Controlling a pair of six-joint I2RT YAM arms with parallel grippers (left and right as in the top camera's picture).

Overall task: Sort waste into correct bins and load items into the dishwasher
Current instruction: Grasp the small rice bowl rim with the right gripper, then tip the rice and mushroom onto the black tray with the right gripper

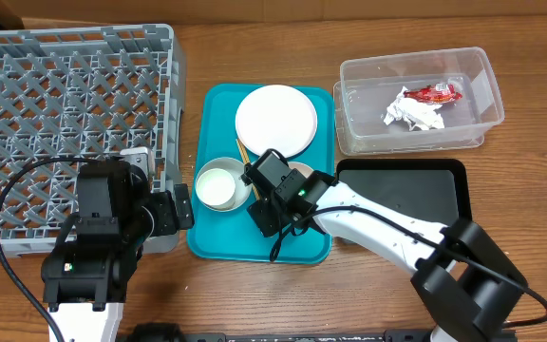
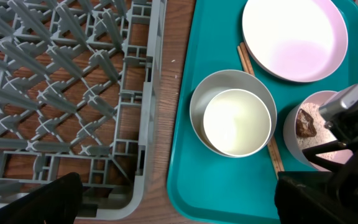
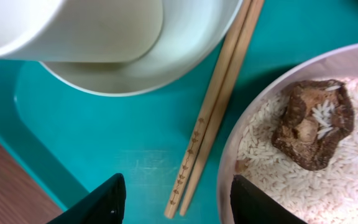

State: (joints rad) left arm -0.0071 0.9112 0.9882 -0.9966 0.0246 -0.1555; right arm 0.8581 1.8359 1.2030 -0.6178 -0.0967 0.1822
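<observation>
Your right gripper (image 3: 182,202) straddles the chopsticks (image 3: 219,106), jaws part spread, seemingly not touching them. Your left gripper (image 2: 179,199) hangs left of the chopsticks, spread wide.

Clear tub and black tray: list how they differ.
The clear tub is see-through with tall walls; the black tray is opaque and shallow. The clear tub holds a red wrapper and crumpled paper; the black tray shows nothing inside. Both are rectangular, similar in footprint, and sit right of the teal tray.
</observation>
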